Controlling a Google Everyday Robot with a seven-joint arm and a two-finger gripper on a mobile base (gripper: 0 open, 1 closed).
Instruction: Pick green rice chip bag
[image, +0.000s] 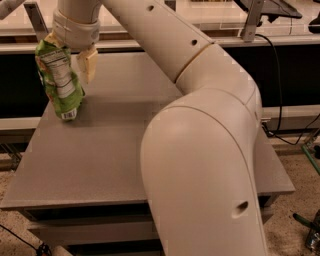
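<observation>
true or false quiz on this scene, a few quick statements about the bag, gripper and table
1. The bag stands on the table. True.
2. The gripper hangs over the table's right edge. False: it is at the bag's top, at the far left corner as seen in the picture.
3. The bag is red. False: it is green.
4. A black cable hangs behind the table on the right of the picture. True.
</observation>
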